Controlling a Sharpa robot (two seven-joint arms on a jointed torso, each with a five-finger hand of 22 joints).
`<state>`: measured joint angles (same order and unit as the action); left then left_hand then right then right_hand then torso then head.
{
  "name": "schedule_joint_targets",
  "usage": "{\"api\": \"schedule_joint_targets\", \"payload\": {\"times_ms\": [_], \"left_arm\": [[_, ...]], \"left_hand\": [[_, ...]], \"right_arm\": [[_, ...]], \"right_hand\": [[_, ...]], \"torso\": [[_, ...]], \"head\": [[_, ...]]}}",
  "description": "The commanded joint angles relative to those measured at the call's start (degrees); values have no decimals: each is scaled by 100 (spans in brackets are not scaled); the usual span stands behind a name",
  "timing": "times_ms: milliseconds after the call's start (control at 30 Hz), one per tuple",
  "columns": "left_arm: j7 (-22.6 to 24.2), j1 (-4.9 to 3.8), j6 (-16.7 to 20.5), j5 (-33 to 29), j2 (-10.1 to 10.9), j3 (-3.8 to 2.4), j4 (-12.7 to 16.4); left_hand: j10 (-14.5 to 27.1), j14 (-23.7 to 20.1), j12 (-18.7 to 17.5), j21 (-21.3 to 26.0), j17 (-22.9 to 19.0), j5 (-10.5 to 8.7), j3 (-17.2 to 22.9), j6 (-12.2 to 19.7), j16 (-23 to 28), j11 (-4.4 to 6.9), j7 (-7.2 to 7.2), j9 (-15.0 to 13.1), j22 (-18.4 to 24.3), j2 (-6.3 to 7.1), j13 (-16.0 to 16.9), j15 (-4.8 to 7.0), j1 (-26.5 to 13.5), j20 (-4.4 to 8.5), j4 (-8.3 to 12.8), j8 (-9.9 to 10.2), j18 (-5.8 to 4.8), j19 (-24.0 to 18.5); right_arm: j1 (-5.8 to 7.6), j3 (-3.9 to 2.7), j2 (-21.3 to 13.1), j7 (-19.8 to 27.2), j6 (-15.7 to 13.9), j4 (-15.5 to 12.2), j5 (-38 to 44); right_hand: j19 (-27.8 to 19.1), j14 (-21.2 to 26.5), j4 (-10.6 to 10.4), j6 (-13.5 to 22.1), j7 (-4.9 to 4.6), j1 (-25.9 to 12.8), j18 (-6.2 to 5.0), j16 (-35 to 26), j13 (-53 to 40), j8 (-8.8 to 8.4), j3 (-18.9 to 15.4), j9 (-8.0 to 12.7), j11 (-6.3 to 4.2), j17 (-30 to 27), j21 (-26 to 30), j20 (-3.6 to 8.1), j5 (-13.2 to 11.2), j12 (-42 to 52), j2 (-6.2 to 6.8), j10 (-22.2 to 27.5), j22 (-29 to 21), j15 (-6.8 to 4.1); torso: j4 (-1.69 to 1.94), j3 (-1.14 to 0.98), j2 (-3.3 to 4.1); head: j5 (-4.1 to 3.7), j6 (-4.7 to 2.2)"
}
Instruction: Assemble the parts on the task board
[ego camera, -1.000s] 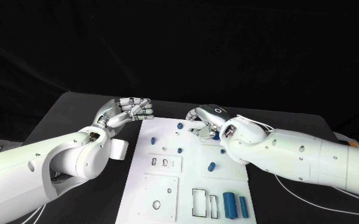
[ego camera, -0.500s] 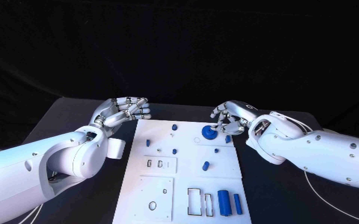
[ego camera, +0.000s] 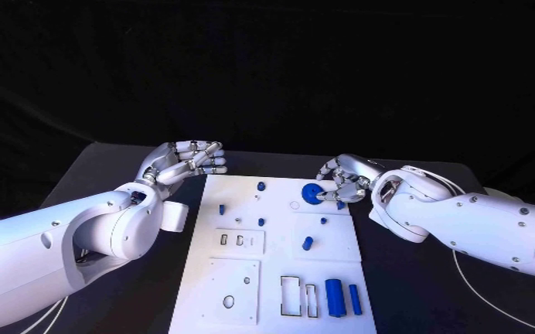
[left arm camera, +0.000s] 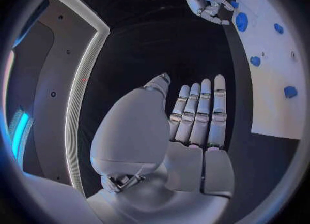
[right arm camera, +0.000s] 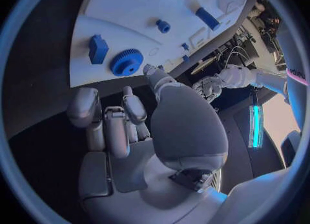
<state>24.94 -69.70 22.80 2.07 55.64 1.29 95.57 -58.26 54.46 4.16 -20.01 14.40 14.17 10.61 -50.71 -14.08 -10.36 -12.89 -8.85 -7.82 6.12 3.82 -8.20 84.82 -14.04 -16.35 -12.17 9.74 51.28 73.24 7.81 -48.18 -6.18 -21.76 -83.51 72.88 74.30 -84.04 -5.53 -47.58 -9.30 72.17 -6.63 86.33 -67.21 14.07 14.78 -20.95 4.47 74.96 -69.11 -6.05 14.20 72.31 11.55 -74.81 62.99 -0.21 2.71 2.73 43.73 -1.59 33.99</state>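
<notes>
— What have I got on the right side?

— My right hand [ego camera: 343, 179] hangs over the far right corner of the task board [ego camera: 247, 287]. Its fingers are curled in, and I see nothing in them from the right wrist camera. The blue gear [ego camera: 312, 192] lies flat on the board just beside those fingertips; I cannot tell whether they touch it. A small blue block [right arm camera: 98, 48] stands next to the gear.

— And the left?

— My left hand [ego camera: 181, 161] is off the board, above the black table [ego camera: 111, 165] near the board's far left corner. The wrist camera shows its fingers [left arm camera: 205, 111] straight and close together, holding nothing.

— Where are the other parts?

— Small blue pegs [ego camera: 261, 186] are scattered over the far half of the board, one of them near its far edge. Two long blue bars [ego camera: 333, 296] lie side by side by the near right corner, just beside two empty rectangular slots [ego camera: 292, 295]. An oval hole [ego camera: 229, 301] sits toward the near left corner.
</notes>
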Motion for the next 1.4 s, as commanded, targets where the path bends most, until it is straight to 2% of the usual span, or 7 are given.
{"api": "schedule_joint_targets", "payload": {"times_ms": [33,167,400,800,1000,1200,1400], "left_arm": [[21,-5,-130,-9,-14,-4,9],[22,-4,-126,-9,-11,-4,8],[18,-5,-127,-9,-7,-4,8],[12,-5,-134,-9,-7,-4,5],[7,-5,-134,-9,-3,-4,4],[14,-5,-158,-9,-2,-5,8],[27,-5,-184,-9,6,-5,17]], "left_hand": [[46,17,-33,1,7,-38,38,-15,15,0,0,7,-2,52,-6,9,-8,3,-11,30,75,-3],[47,20,-33,-3,9,-38,38,-15,14,1,0,7,-4,52,-6,10,-9,3,-11,30,76,2],[47,22,-33,-7,11,-37,39,-16,14,1,0,8,-5,52,-6,11,-10,4,-10,30,76,6],[47,22,-33,-7,11,-37,39,-16,14,1,0,8,-5,52,-6,11,-10,4,-10,30,76,6],[47,22,-33,-7,11,-37,39,-16,14,1,0,8,-5,52,-6,11,-10,4,-10,30,76,6],[47,22,-33,-7,11,-37,39,-16,14,1,0,8,-5,52,-6,11,-10,4,-10,30,76,6],[50,25,-33,-17,19,-36,43,-17,17,1,0,8,-7,51,-5,12,-11,6,-9,32,75,18]], "right_arm": [[-28,0,69,-95,268,73,29],[-49,1,161,-128,259,178,90],[-68,1,268,-163,220,305,129],[-89,2,333,-184,161,374,140],[-92,2,339,-216,181,403,175],[-98,3,350,-238,242,413,189],[-108,5,351,-247,264,399,297]], "right_hand": [[84,-375,-16,41,-15,67,82,59,-221,27,-39,-11,10,334,-81,-21,-7,186,-12,-89,100,50],[176,-422,-42,50,-23,93,115,135,-474,48,-58,-20,19,584,-207,-30,-26,398,-43,-219,272,61],[307,-474,-71,53,-31,128,162,217,-842,77,-52,-30,30,860,-390,-43,-32,696,-89,-449,514,75],[390,-500,-119,39,-38,126,193,261,-1122,110,-20,-39,40,1011,-520,-56,37,920,-143,-628,689,88],[411,-508,-109,20,-36,165,201,272,-1181,125,21,-43,38,1055,-555,-58,50,964,-169,-664,737,89],[453,-517,-17,-19,-40,319,219,288,-1296,149,241,-38,40,1113,-632,-62,-155,1048,-241,-731,850,92],[477,-524,72,-79,-41,393,230,297,-1391,166,446,-29,40,1152,-678,-65,-138,1115,-245,-797,921,94]], "torso": [[21,-5,16],[27,-14,28],[24,-12,21],[31,-9,17],[23,-10,19],[21,-13,13],[21,-9,14]], "head": [[1,0],[-10,-1],[-2,30],[-7,51],[6,32],[16,29],[5,41]]}}
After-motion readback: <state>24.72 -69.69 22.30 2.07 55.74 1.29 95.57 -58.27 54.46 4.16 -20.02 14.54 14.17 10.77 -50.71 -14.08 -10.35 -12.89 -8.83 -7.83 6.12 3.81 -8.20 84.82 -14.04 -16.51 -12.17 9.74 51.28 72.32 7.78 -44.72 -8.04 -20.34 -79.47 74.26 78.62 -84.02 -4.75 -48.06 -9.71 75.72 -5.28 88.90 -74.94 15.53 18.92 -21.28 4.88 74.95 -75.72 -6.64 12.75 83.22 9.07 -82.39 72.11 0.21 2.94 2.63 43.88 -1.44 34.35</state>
